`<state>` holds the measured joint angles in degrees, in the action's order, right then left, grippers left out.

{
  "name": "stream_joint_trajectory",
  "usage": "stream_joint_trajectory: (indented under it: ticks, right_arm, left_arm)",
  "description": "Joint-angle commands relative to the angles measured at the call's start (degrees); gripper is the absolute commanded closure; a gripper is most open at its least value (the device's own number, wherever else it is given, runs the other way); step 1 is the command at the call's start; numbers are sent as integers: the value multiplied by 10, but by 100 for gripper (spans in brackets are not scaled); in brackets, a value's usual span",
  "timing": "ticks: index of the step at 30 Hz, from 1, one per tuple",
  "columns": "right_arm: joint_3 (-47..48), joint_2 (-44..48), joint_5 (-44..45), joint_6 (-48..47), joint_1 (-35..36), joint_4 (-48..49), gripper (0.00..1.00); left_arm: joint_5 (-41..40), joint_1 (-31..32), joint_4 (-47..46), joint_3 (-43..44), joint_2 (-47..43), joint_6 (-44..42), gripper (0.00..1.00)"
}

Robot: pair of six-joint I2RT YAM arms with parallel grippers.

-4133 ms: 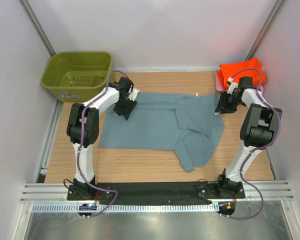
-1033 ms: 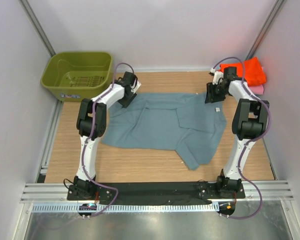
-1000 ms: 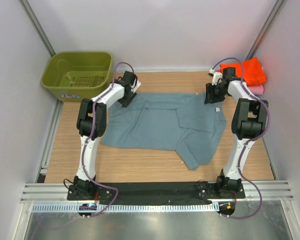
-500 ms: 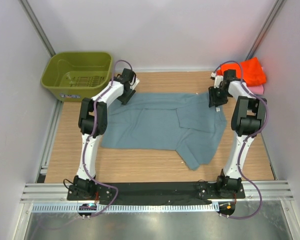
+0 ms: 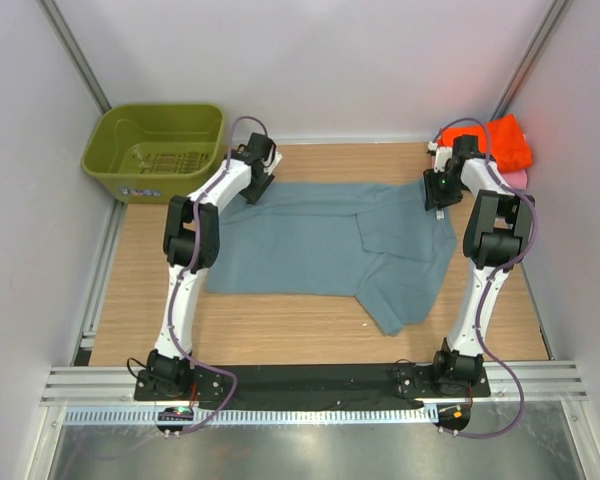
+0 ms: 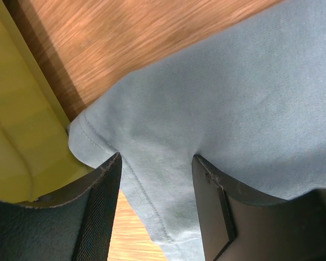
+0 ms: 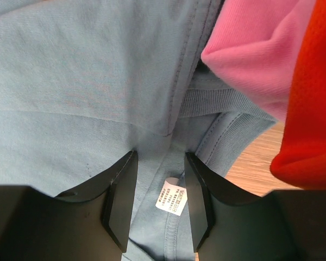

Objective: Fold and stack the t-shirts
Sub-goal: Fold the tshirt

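Observation:
A large dusty blue-grey t-shirt (image 5: pixel 320 245) lies spread on the wooden table, its right part folded over. My left gripper (image 5: pixel 251 189) stands open over the shirt's far left corner, and the hem (image 6: pixel 152 206) runs between its parted fingers (image 6: pixel 103 206). My right gripper (image 5: pixel 438 196) is open at the far right corner. The collar and its white label (image 7: pixel 171 200) lie in that gripper's gap (image 7: pixel 160 157). Folded orange (image 5: pixel 505 140) and pink (image 5: pixel 521 178) t-shirts are stacked just right of it. The pink (image 7: pixel 255 49) and orange (image 7: pixel 309 109) cloth fill the right wrist view's upper right.
An olive-green plastic basket (image 5: pixel 98 152) stands at the back left, on the wooden board, and its wall (image 6: pixel 11 136) is close to my left fingers. Grey walls close in the table on three sides. Bare wood shows in front of the shirt.
Both grippers have moved toward the back of the table. The shirt's far edge has followed them and lies straighter and flatter.

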<state>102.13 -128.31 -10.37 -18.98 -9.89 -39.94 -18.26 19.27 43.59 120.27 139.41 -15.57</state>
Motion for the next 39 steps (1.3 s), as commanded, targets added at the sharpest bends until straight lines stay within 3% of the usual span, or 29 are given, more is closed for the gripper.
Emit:
stream_joint_trajectory:
  ticks: [1, 16, 18, 22, 27, 32, 36, 39]
  right_arm:
    - [11, -29, 29, -14, -8, -3, 54]
    - [66, -46, 39, -28, -12, 6, 53]
    - [69, -23, 28, -28, -13, 7, 53]
    - [35, 107, 2, -7, -14, 29, 52]
    - [-53, 241, -49, -10, -13, 22, 51]
    - [-141, 321, -146, -25, -13, -111, 51]
    - [-229, 378, -221, -139, -10, -226, 52]
    - [-290, 418, -214, -245, 3, -269, 56]
  left_arm:
    - [7, 9, 6, 14, 31, 6, 44]
    - [-16, 17, -2, 47, 36, 8, 43]
    - [-26, 20, 4, 74, 18, 8, 42]
    - [-5, 35, 7, 95, -81, 18, 34]
    - [35, 55, 2, -24, -220, -7, 29]
    - [72, 67, 76, -143, -280, 12, 33]
    - [143, 67, 85, -258, -342, 29, 35]
    - [178, 68, 83, -313, -378, 40, 36]
